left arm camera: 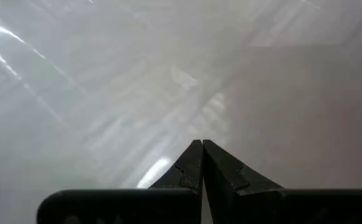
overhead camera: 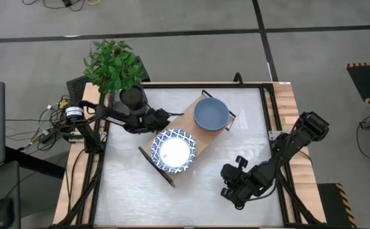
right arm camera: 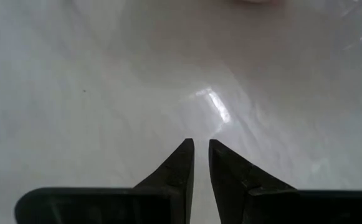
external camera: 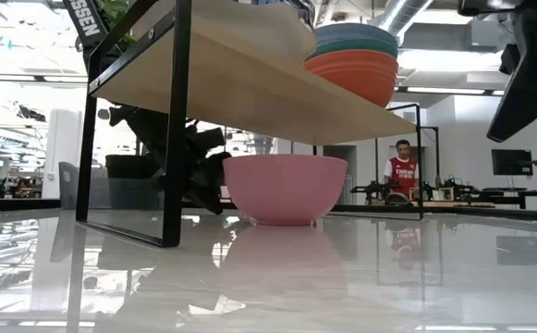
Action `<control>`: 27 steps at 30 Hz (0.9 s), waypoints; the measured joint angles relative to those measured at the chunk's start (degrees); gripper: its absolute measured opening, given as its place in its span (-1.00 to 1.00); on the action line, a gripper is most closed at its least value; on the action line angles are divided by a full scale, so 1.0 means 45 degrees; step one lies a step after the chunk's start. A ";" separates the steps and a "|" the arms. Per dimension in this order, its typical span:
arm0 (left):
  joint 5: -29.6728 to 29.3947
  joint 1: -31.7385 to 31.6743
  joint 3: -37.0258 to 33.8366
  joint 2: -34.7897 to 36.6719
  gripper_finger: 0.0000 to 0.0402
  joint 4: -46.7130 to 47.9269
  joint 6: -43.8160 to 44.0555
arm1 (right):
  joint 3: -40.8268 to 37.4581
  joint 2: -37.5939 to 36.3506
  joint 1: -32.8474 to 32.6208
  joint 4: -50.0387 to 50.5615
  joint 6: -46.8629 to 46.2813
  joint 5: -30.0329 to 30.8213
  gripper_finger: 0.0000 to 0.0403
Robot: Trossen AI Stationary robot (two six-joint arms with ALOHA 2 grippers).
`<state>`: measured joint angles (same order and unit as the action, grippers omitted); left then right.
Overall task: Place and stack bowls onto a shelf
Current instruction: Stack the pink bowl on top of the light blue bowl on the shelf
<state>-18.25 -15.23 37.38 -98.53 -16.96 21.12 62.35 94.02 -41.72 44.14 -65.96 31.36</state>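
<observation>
Shelf (overhead camera: 183,118) lay slantwise across the white table (overhead camera: 248,140), bowls stacked on top and a pink one beneath

Its long axis ran diagonally from the end by the blue-patterned white bowl (overhead camera: 173,151) up to the end by the blue bowl (overhead camera: 211,114), whose stack showed green and red bowls (external camera: 356,72) beneath it in the low view; a pink bowl (external camera: 285,188) sat upright on the table under the board. The left gripper (left arm camera: 202,163), fingers pressed shut and holding nothing, lay just beside the patterned bowl, near the potted plant (overhead camera: 116,69). The right gripper (right arm camera: 200,163), fingers nearly together and empty, hovered over bare table, well apart from the shelf
</observation>
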 joint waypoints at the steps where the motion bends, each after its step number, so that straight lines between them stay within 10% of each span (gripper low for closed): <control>1: -0.0079 0.0023 -0.0012 -0.0017 -1.00 -0.0117 -0.0079 | 0.0001 0.0000 0.0044 -0.0065 -0.0075 -0.0011 -0.62; 7: 0.0141 0.0224 -0.0020 -0.0203 -1.00 -0.1349 -0.0629 | -0.0001 0.0000 0.0410 -0.0441 -0.0101 -0.0068 -0.62; 14: 0.4200 -0.0293 -0.0003 -0.1659 -1.00 -0.3078 0.0034 | -0.0001 0.0000 0.0914 -0.1131 0.0547 -0.0065 -0.62; 27: 0.7274 -0.1133 0.0017 -0.2203 -1.00 -0.3932 0.0308 | -0.0001 0.0000 0.2156 -0.3023 0.6984 0.0756 -0.61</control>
<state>14.48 -20.32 37.45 -108.44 -34.66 22.50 62.35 94.02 -32.02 30.54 -34.53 34.76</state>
